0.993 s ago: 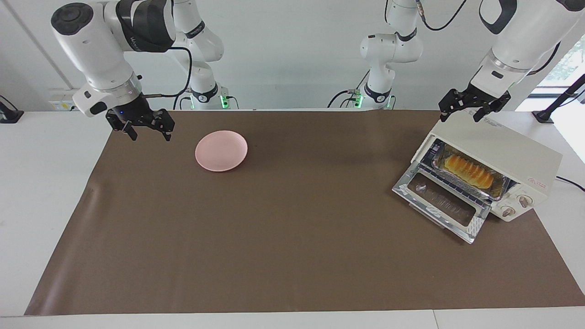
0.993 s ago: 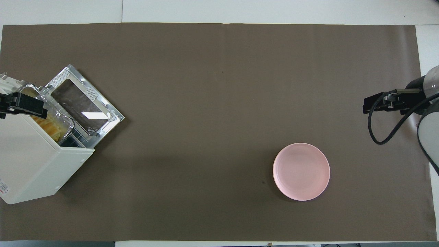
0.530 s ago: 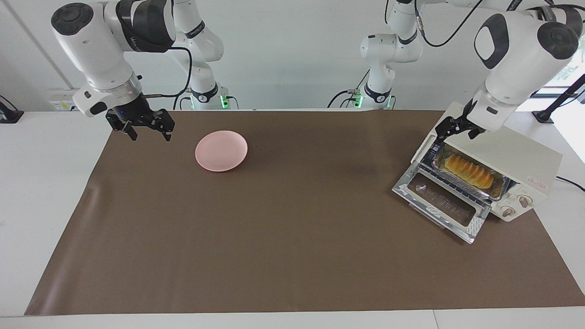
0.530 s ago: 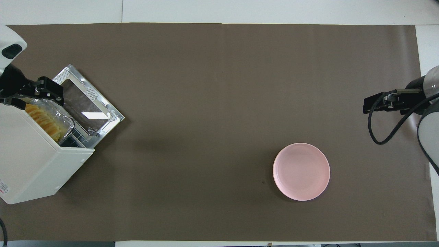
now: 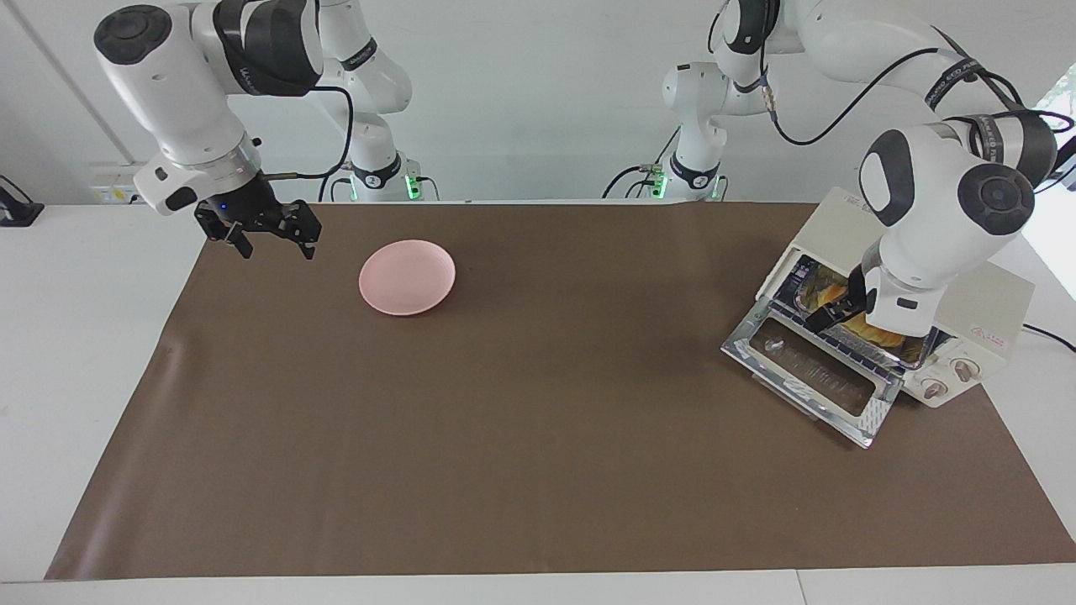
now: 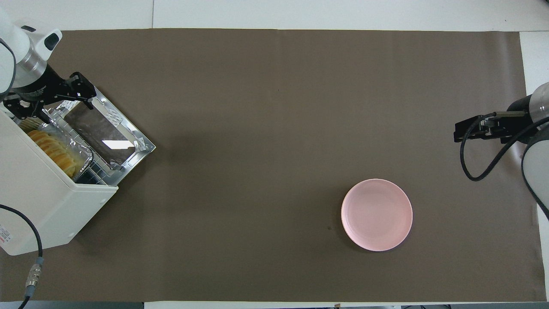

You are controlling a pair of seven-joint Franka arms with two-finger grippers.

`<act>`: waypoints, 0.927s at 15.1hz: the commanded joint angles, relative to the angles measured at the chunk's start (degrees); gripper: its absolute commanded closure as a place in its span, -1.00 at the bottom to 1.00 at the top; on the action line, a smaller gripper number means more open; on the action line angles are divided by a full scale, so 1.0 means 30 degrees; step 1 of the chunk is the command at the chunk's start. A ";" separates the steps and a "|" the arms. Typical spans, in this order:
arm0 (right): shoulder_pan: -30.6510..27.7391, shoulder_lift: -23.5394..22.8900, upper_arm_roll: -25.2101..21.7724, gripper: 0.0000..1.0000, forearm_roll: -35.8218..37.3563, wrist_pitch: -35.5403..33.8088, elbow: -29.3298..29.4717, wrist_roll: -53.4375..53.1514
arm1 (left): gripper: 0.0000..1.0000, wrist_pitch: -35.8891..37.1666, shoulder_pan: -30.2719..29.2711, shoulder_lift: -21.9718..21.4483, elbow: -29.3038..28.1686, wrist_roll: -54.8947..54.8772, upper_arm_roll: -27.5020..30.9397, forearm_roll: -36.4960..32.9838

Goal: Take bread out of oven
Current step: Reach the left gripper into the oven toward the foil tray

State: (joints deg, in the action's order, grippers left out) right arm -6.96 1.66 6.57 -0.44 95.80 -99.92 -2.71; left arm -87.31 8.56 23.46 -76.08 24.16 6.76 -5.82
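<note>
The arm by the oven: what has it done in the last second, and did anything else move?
The left gripper came down from above the oven roof to its open mouth, just over the foil tray holding the bread. Its fingers are open; nothing is grasped yet. The right gripper kept waiting, open, over the mat's edge; the pink plate, oven, tray and bread stayed put.
</note>
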 commanded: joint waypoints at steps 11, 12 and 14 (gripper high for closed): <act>-0.0228 0.0149 0.0185 -1.00 0.0293 -0.0086 -0.0003 0.0114 | -1.00 -0.5990 -0.0569 -0.1257 -0.6101 0.3249 0.0356 -0.2010; -0.0228 0.0149 0.0185 -1.00 0.0293 -0.0086 -0.0003 0.0114 | -1.00 -0.6546 -0.0539 -0.1461 -0.6773 0.3749 0.0356 -0.2274; -0.0228 0.0149 0.0185 -1.00 0.0293 -0.0086 -0.0003 0.0114 | -1.00 -0.6961 -0.0510 -0.1463 -0.7189 0.4423 0.0327 -0.2306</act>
State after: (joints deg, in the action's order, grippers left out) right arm -6.96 1.66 6.57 -0.44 95.80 -99.92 -2.71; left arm -105.25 6.85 22.06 -92.70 34.29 7.92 -10.98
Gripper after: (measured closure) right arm 0.000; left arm 0.000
